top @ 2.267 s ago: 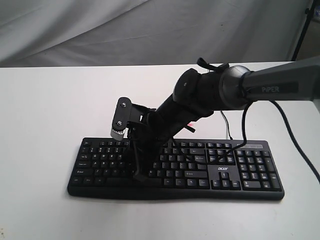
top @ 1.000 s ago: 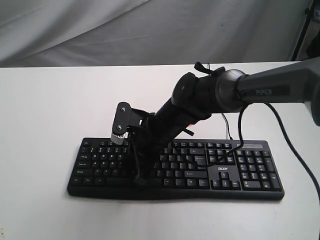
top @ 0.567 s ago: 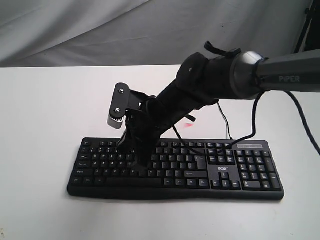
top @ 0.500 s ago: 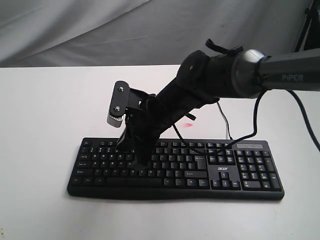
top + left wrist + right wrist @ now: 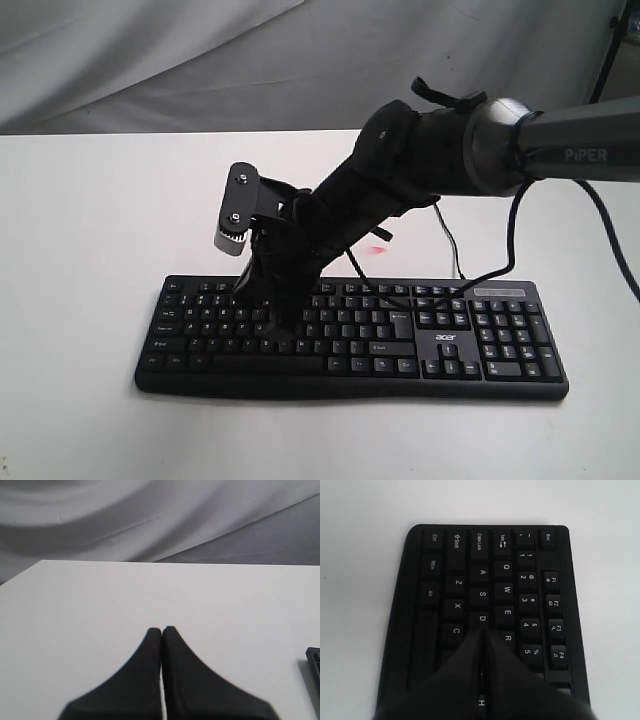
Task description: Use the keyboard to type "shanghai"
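Observation:
The black keyboard (image 5: 440, 345) lies on the white table, its number pad to the right. My right gripper (image 5: 284, 322) reaches across from the right and points down at the left half of the letter keys. In the right wrist view the right gripper (image 5: 482, 631) is shut, its tips together just below the D key (image 5: 482, 618), at the home row; the H key (image 5: 481, 701) shows through the slit between the fingers. Whether the tips touch a key is hidden. My left gripper (image 5: 161, 628) is shut and empty over bare table, with a corner of the keyboard (image 5: 315, 662) at the frame edge.
The keyboard's thin black cable (image 5: 452, 250) runs back over the white table (image 5: 90, 220) behind the keyboard. The right arm's own cable (image 5: 510, 250) hangs over the number pad side. A grey cloth backdrop (image 5: 200, 60) closes the far side.
Over the last second the right gripper has lifted from the keyboard's front rows and shifted back to the home row. In the last half second it has hardly moved.

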You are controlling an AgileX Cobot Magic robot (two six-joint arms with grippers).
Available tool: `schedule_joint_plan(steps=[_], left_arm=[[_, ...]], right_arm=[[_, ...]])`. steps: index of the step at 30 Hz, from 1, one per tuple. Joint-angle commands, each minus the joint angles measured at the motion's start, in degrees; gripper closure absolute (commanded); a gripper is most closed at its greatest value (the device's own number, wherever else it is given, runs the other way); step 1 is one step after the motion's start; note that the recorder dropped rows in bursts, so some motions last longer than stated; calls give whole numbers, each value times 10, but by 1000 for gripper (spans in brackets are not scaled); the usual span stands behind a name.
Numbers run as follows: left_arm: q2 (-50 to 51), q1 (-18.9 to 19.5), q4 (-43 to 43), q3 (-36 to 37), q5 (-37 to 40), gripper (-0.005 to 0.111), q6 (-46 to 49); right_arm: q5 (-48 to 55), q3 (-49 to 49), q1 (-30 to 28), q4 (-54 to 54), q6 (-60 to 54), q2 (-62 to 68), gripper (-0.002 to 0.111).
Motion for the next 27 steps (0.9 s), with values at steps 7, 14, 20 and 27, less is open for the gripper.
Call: schedule_joint_plan(steps=[7, 14, 20, 27], left_arm=[[-3, -2, 0, 3, -4, 106, -1], [-3, -2, 0, 3, -4, 106, -1], [-3, -2, 0, 3, -4, 106, -1], [-3, -2, 0, 3, -4, 106, -1]], right_arm=[[42, 2, -29, -17, 17, -6, 108], [41, 5, -34, -17, 17, -6, 108], [41, 5, -34, -17, 17, -6, 108], [5, 25, -34, -16, 8, -5, 108]])
